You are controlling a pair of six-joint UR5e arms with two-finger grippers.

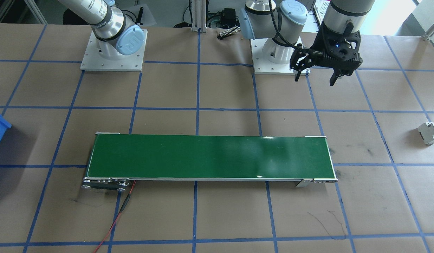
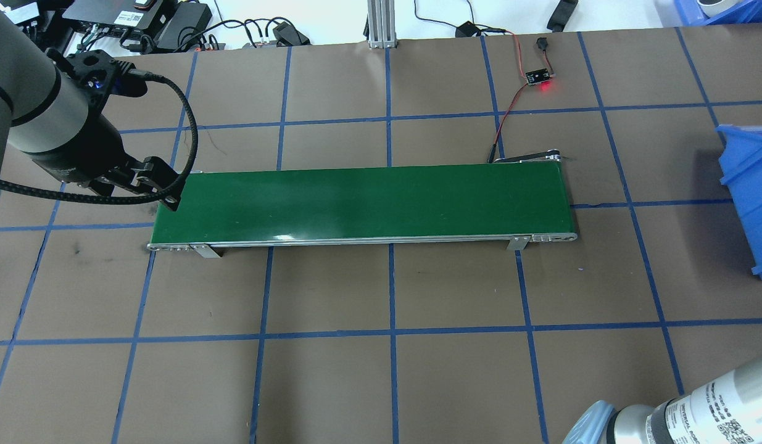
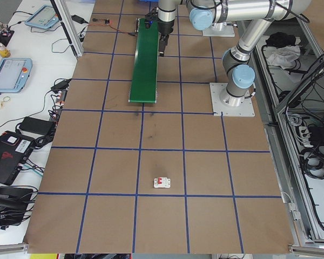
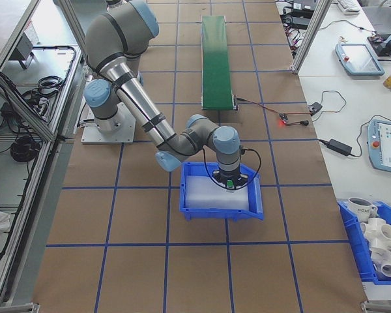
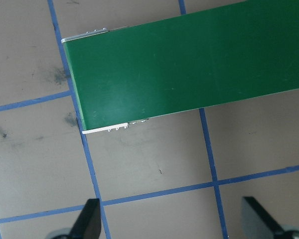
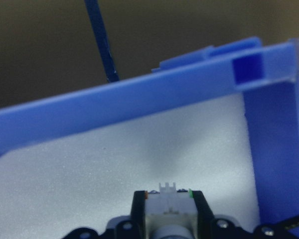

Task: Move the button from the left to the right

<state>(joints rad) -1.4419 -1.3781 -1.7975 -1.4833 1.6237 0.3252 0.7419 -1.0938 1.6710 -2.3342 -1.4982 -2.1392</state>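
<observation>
Left pincer (image 1: 316, 74) open, nothing held, hanging above the tabletop (image 1: 217, 218) near the left arm's base plate (image 1: 273, 56); in the left wrist view its two fingertips (image 5: 92, 219) stand wide apart over bare paper and blue tape lines, with the belt's end (image 5: 89, 99) ahead of them. In the overhead view the same pincer (image 2: 165, 188) sits at the left end of the green belt (image 2: 362, 200). Breaker (image 1: 429, 133), white with a red mark, lies on the tabletop well out past that end of the belt, apart from the pincer.

Belt runs across the middle of the tabletop, surface bare. Red wire (image 1: 113, 219) leaves its right end.

Right pincer (image 4: 229, 184) reaches down into the blue bin (image 4: 220, 203) on the robot's right. Right wrist view: pincer (image 6: 170, 219) closed on the button (image 6: 169, 211), grey-white body clamped between the black fingers (image 6: 138, 214), just above the bin's white foam floor (image 6: 114, 164). A green spot (image 4: 229, 186) shows at the fingertips in the right side view. Bin wall (image 6: 139, 94) lies beyond it.
</observation>
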